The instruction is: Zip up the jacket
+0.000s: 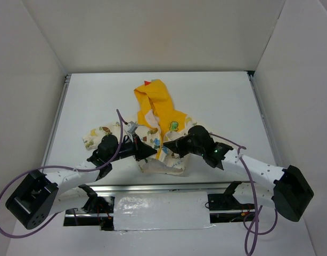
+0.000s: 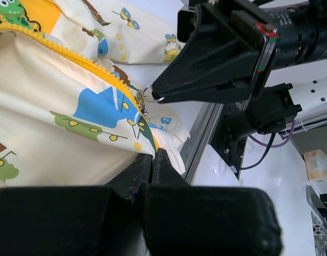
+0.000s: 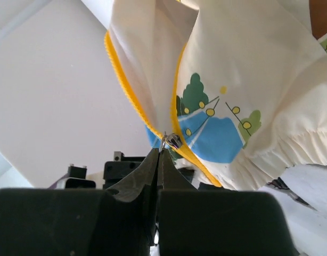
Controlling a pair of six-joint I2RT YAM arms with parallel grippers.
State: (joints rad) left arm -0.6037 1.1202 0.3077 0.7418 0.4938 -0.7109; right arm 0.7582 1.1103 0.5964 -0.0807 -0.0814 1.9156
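Observation:
The jacket (image 1: pixel 153 114) lies mid-table, cream with cartoon prints, its yellow hood at the far end. My left gripper (image 1: pixel 148 152) is shut on the jacket's bottom hem beside the yellow zip, as the left wrist view (image 2: pixel 154 156) shows. My right gripper (image 1: pixel 168 144) is shut on the zip pull's small metal ring (image 3: pixel 164 140), just below the slider (image 3: pixel 173 141). The slider sits low on the zip, near the hem. In the left wrist view the right gripper (image 2: pixel 158 97) holds the ring close to my left fingertips. The zip teeth (image 2: pixel 73 53) run open above the slider.
A metal rail (image 1: pixel 169 186) runs along the table's near edge just in front of the hem. A white taped panel (image 1: pixel 161 212) lies between the arm bases. Purple cables (image 1: pixel 120 128) loop over both arms. White walls enclose the table.

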